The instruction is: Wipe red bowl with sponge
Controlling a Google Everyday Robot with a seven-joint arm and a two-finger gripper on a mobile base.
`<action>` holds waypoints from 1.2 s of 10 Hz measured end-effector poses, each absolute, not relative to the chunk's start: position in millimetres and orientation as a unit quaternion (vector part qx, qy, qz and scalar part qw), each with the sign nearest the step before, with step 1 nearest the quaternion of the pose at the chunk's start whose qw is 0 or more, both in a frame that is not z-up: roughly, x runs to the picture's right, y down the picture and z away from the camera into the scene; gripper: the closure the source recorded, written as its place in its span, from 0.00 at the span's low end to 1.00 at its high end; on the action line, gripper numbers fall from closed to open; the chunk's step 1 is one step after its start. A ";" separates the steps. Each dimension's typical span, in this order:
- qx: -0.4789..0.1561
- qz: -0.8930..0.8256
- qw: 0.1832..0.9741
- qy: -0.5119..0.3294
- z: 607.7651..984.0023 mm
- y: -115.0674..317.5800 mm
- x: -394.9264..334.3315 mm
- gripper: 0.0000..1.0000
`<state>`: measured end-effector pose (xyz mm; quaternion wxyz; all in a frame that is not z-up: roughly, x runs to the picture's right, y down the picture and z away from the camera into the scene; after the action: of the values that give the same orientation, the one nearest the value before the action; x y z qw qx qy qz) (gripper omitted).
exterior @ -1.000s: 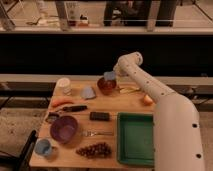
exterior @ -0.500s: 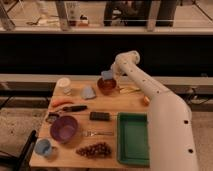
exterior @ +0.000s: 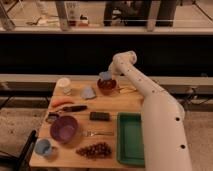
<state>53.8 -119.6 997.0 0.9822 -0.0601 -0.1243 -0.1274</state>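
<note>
Your gripper (exterior: 106, 79) is at the far side of the bench (exterior: 116, 105), reaching in from the right, directly over the red bowl (exterior: 108, 88). The fingers are clenched on the sponge (exterior: 104, 75), which shows as a blue-grey block at the end of the arm, sitting at the bowl's far rim. You cannot tell from here whether the sponge is pressing on the bowl's inside or hanging just above it.

The pickup is done, and the sponge is at the bowl, where it needs to be. What is left is the wipe: pressing the sponge onto the bowl's surface and sweeping it round. If any of that is done, the bowl shows no sign of it.

The bowl stands upright on the far middle of the bench. A paler grey-blue flat piece (exterior: 88, 92) lies just to its left, and a white cup (exterior: 63, 84) stands further left. The purple bowl (exterior: 63, 128) and the green tray (exterior: 131, 140) are on the near side, well apart from your work. Since the bowl is small and glossy, it will likely slide if you push sideways, so press down as you sweep.
</note>
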 end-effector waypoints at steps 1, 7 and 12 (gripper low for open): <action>-0.061 -0.130 0.982 -0.125 998.9 -119.2 51.4 1.00; -0.057 -0.153 0.979 -0.125 999.4 -114.5 32.6 1.00; -0.051 -0.155 0.979 -0.120 986.4 -97.9 34.8 1.00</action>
<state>34.8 -97.9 986.4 0.9792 -0.0515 -0.1199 -0.1552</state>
